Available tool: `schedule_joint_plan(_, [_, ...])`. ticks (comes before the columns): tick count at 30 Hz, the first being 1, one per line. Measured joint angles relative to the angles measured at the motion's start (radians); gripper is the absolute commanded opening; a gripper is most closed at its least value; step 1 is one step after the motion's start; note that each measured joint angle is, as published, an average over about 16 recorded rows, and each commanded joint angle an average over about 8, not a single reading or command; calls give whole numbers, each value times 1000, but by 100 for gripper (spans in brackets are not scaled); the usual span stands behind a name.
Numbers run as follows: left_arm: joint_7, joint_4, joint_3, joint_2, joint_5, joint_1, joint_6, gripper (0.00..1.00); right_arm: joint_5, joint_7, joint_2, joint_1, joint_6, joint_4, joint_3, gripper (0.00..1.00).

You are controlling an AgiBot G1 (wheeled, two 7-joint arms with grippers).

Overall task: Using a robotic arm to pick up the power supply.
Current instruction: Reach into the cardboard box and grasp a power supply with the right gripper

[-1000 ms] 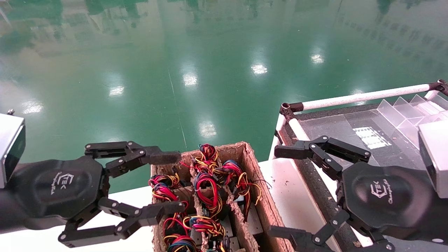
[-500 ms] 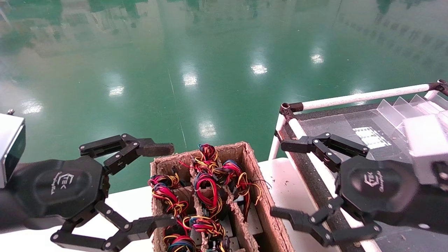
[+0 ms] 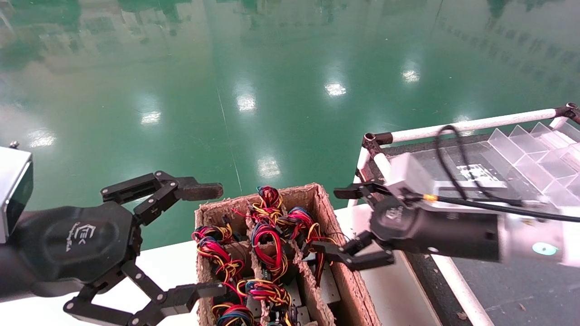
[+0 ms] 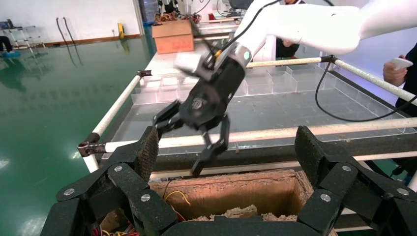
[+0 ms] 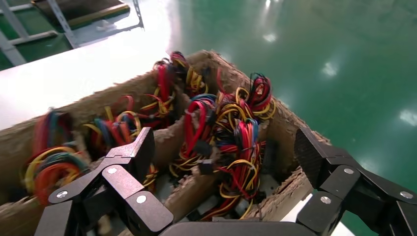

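Note:
A torn cardboard box [image 3: 327, 204] with dividers holds several power supplies under red, yellow and black wire bundles. My right gripper [image 3: 335, 221] is open, turned sideways at the box's right wall. Closest to it is the power supply [image 3: 304, 226] in the right-hand column. In the right wrist view that unit's bundle [image 5: 236, 142] lies below and between the spread fingers of the right gripper [image 5: 225, 147], apart from them. A bit of grey metal [image 5: 269, 184] shows under the wires. My left gripper [image 3: 201, 240] hangs open at the box's left side, holding nothing.
The box stands on a white tabletop [image 3: 172, 262]. To the right is a lower table with a white tube frame [image 3: 471, 123] and clear plastic dividers [image 3: 530, 145]. Green floor lies beyond. A person's hand [image 4: 401, 69] shows far off in the left wrist view.
My right arm swung left from over the side table and rolled, bringing its open gripper to the box's right wall. The left gripper's fingers spread much wider; the arm stayed put.

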Motion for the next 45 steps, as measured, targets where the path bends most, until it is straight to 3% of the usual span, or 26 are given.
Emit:
schedule_joint_plan(3, [0,0,0,0,0,0,0,100,-27,12,-33,18,16,-29,-17,6])
schedule_joint_plan(4, [0,0,0,0,0,0,0,100,-35,15,-43,22,21,-37,-22,0])
schedule_joint_plan(17, [0,0,0,0,0,0,0,100,-107,29,-108,44,77,-87,-59,0])
schedule_joint_plan(45, [0,0,1,0,-1,0,0,100,-261,46,-115,-39,261,72,-94,0])
